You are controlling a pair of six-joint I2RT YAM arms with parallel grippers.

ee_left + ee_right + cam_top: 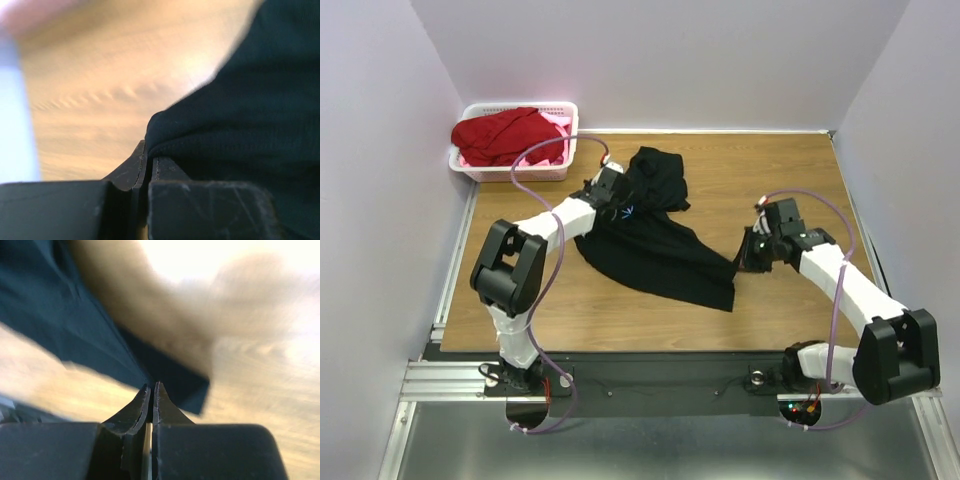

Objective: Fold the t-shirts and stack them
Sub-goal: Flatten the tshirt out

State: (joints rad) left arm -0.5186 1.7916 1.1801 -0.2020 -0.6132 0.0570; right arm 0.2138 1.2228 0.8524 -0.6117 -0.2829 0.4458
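We see the black t-shirt [655,245] lying on the wooden table [780,180], roughly in the middle and between the two arms; its long axis runs on a diagonal, from the far left beside the left gripper [610,190] down to the near right, where a straight hem ends in a corner close to the right gripper [748,255]. The far end is bunched and folded over itself, so we cannot tell where the collar or the sleeves lie; the broad, flatter part spreads toward the near right. A small light-blue asterisk logo [627,211] shows face-up near the left gripper.

In the left wrist view the fingers [131,172] stand together, with a rolled edge of the black cloth pinched right at their tips; wood grain fills the ground behind. In the right wrist view the jaws are likewise pressed together, and a corner of the dark cloth sits at their tips, the fabric stretching away to the upper left; that view is blurred.

A white slotted basket [515,174] stands at the far left corner of the table, a small gap apart from the black shirt; a red t-shirt [505,132] is heaped in it, with a pink t-shirt [558,124] showing beneath.
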